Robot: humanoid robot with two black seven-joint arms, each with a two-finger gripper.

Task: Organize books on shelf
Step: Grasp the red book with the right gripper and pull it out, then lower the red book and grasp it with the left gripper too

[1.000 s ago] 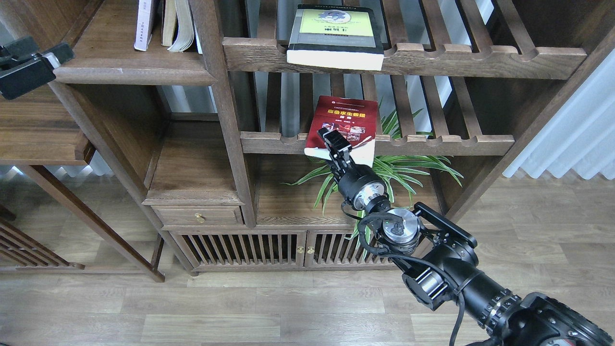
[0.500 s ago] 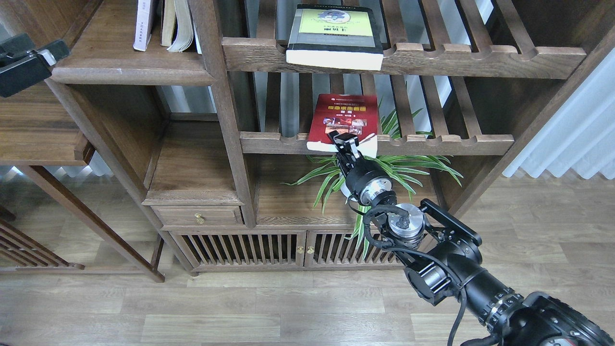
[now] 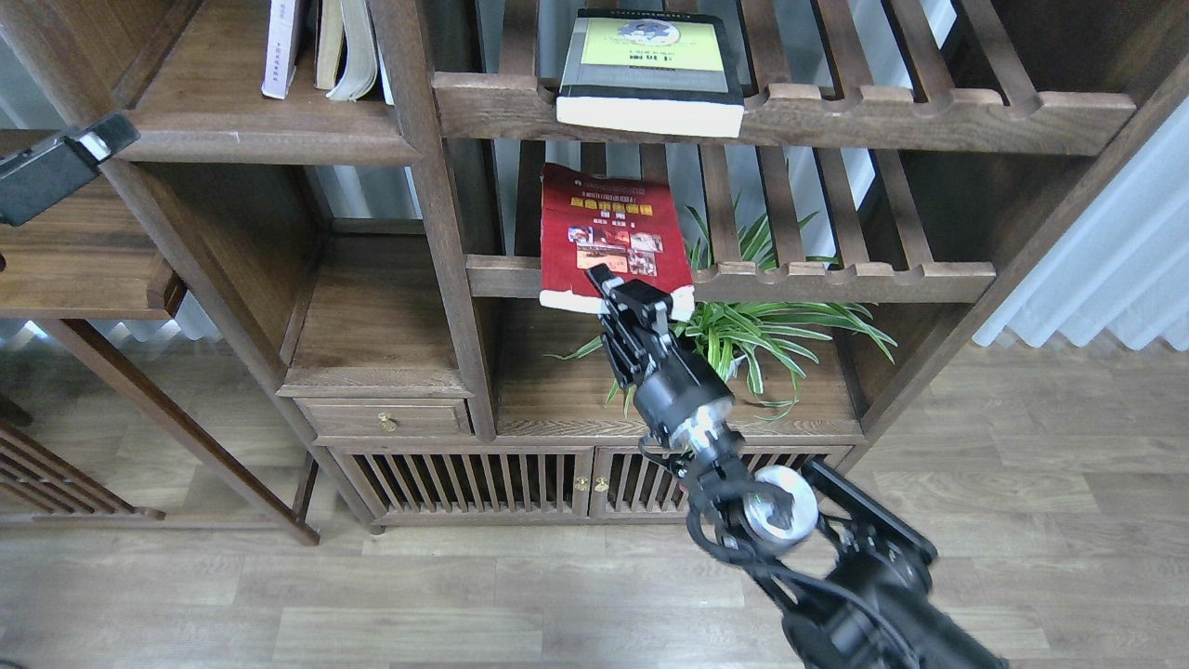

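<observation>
Two arms show: my right arm rises from the lower right, its right gripper [image 3: 620,290] clamped on the near edge of the glossy dark red book [image 3: 608,237], tilted over the notched slatted rail [image 3: 790,276]. My left gripper [image 3: 56,165] is a dark block at the left; I cannot tell its jaws. The solid shelf [image 3: 232,111] has a rounded edge.

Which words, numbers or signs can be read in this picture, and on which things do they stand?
No text here can be read for certain.
Dark red book: yellow title lines, too blurred.
Yellow-green and black book: dark title, too small and upside down.
Pale lavender-white book: small spine print, unreadable.
</observation>
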